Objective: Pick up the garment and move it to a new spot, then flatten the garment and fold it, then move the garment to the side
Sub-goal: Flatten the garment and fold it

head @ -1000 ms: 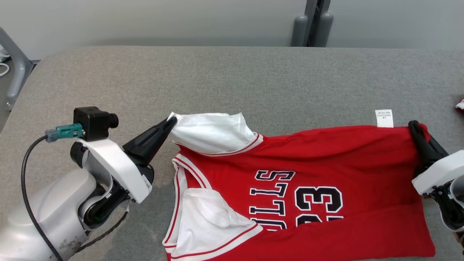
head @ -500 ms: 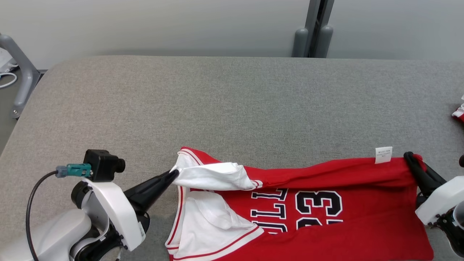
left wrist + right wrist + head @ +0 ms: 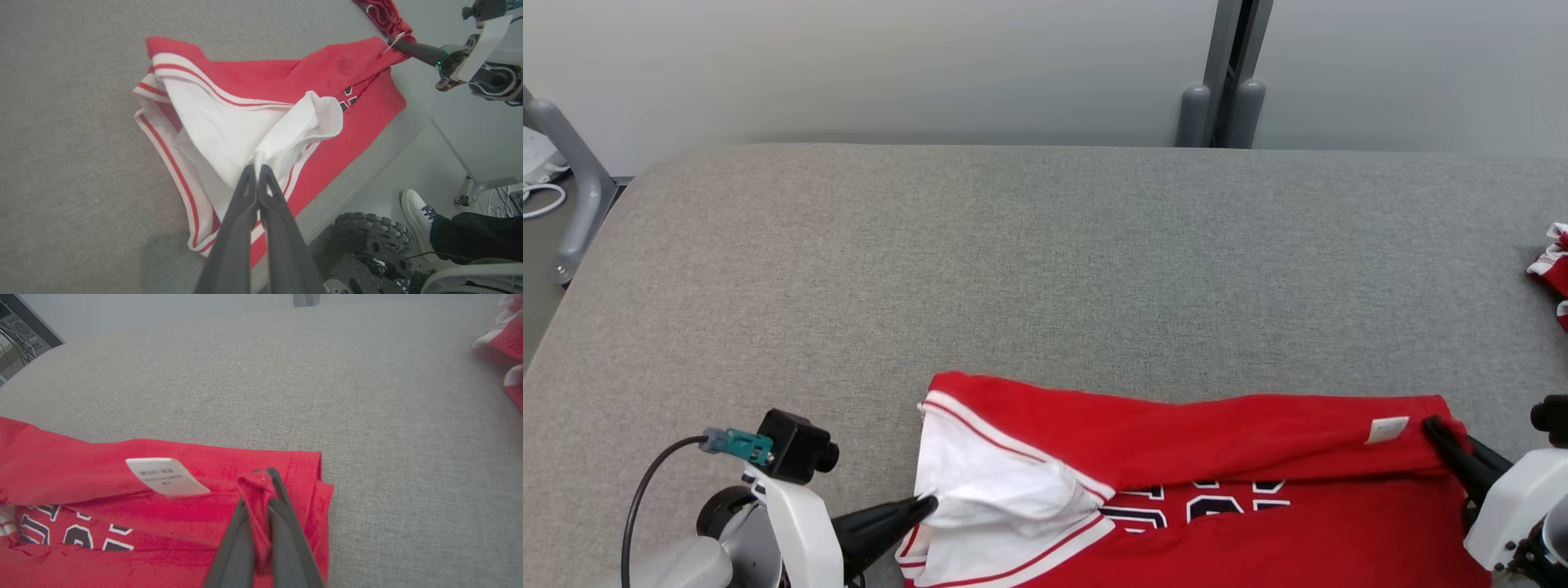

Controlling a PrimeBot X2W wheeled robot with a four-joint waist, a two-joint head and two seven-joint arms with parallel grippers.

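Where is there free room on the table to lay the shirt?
The table is bare beyond the far fold of the garment and left of it. Crowded: the near edge, where the left gripper and right gripper pinch it, and the right edge by another red-white cloth.

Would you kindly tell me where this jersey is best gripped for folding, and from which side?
Grip the jersey at its folded edge's two ends: the white sleeve tip on the left, the red hem corner beside the tag on the right. Come in low from the near side; both corners stick out.
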